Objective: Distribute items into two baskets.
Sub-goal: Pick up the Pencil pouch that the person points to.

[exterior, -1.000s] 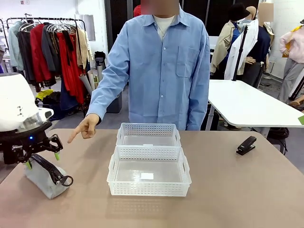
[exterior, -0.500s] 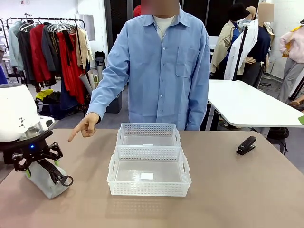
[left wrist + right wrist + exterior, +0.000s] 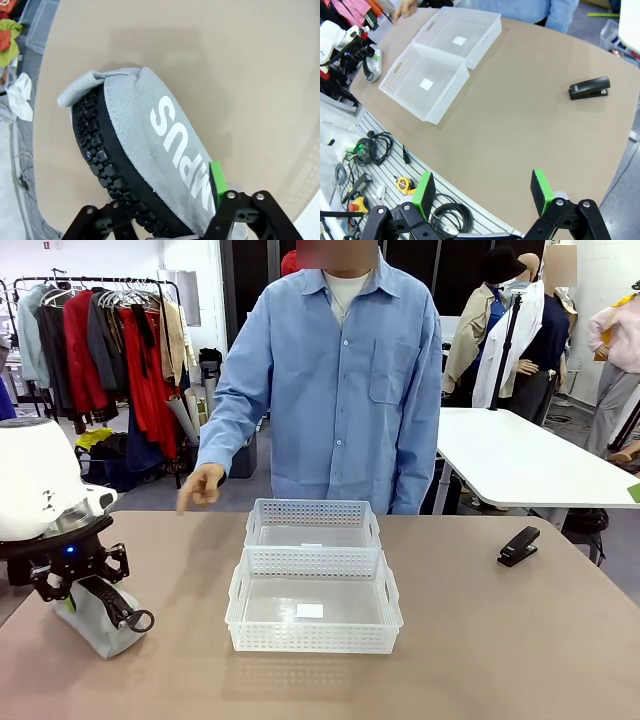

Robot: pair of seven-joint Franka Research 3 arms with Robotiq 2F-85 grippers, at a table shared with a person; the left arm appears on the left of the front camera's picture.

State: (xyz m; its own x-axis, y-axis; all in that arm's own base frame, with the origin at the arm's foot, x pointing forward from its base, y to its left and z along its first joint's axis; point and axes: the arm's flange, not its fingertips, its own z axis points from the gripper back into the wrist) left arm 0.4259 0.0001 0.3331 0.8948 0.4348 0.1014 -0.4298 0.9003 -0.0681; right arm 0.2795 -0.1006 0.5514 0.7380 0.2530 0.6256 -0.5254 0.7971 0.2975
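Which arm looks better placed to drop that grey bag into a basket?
Left. The left gripper straddles the grey pouch on the left side of the table. The right gripper hangs open by the near edge, far from it.

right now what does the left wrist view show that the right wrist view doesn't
Left wrist: the pouch close up, its CAMPUS lettering and black strap plain, the left gripper astride it with a green pad against its side. Right wrist: two baskets side by side, the stapler apart on the table, the open right gripper, a person's hand. Both: the pouch and the table.
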